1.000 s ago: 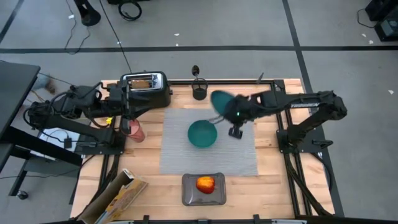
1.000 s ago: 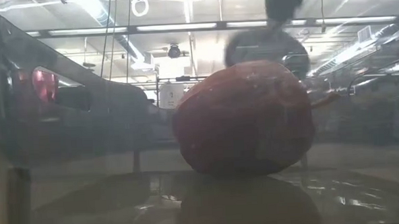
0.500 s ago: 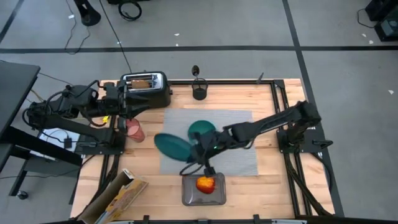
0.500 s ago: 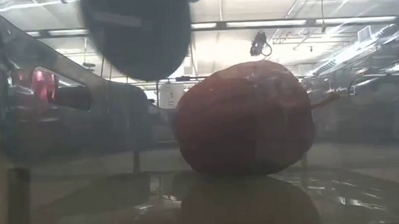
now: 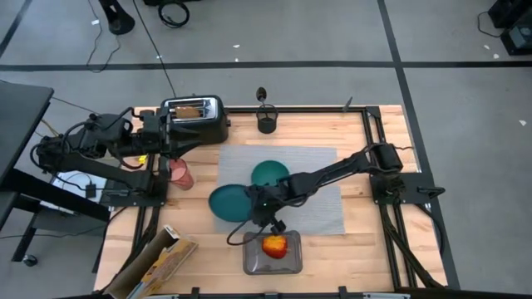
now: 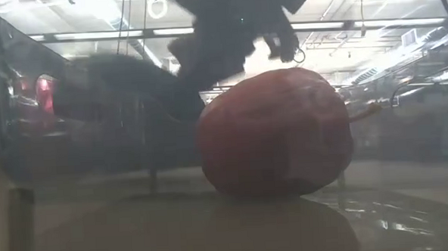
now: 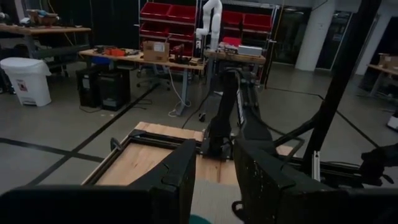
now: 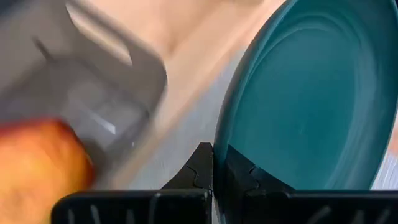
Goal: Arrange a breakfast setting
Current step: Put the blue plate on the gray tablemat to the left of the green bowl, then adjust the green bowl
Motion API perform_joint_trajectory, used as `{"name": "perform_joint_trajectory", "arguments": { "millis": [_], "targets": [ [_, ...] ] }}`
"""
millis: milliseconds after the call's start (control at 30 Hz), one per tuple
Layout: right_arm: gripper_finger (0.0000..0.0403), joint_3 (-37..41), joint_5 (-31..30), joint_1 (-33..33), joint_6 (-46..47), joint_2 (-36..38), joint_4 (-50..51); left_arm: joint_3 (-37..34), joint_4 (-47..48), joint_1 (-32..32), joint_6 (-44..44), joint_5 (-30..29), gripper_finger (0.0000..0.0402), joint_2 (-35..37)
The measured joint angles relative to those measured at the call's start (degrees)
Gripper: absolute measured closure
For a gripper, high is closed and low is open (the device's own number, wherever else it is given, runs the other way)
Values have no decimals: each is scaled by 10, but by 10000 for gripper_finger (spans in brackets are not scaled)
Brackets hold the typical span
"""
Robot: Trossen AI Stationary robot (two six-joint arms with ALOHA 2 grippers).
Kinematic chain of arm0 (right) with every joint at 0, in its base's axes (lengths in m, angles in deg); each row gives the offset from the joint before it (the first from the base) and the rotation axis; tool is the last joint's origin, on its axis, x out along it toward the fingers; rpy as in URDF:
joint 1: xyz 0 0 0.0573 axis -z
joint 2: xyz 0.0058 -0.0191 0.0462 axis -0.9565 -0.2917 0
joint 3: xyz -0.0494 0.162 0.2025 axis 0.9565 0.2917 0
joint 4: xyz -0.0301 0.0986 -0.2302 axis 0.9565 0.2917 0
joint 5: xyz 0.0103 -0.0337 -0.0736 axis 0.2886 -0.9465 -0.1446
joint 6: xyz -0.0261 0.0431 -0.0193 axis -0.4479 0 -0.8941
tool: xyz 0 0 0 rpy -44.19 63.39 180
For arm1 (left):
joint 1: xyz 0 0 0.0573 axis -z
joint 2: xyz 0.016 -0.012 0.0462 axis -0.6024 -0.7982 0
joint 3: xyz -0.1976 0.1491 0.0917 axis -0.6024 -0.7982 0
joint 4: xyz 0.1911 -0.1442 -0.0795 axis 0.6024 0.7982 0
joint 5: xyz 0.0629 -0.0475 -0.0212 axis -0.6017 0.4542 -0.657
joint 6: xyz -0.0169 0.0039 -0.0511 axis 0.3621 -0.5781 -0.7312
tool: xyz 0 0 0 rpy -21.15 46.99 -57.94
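Observation:
My right gripper is shut on a teal round plate, over the left near part of the grey placemat. In the low view the plate is a dark, tilted shape behind the apple. The teal bowl sits on the mat just beyond it. The red-yellow apple lies in a grey tray at the near edge. The pink cup stands left of the mat. My left gripper is open beside the toaster, which holds toast. My right gripper pinches the plate's rim between its two fingers, on the side of the plate that faces the table's right. The fingers reach from the table's right, slanting down. The plate is tilted; whether its far rim touches the mat I cannot tell.
A black holder with a utensil stands at the far edge. A cereal box lies at the near left corner. The tray's wall is close to my right gripper.
My right gripper has carried the plate from the mat's far right, past the bowl, toward the table's near left, and come down. The plate now sits low over the mat's left near part, close to the tray. My left arm has stayed still.

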Motion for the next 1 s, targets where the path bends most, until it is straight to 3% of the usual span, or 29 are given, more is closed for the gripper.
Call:
{"name": "perform_joint_trajectory", "arguments": {
  "millis": [433, 667, 833, 1000],
  "targets": [
    [364, 0, 7, 13, -92, -8, 36, 0, -5, 0, 3, -1, 285, 0],
    [311, 0, 29, 12, -87, -6, 42, 0, -9, 0, 5, -1, 285, 0],
    [273, -20, -15, 8, -15, 44, 96, 0, -9, 0, 5, 0, 285, 0],
    [266, -11, -69, 49, 118, 116, 160, 0, -8, 0, -3, 0, 285, 0]
  ]
}}
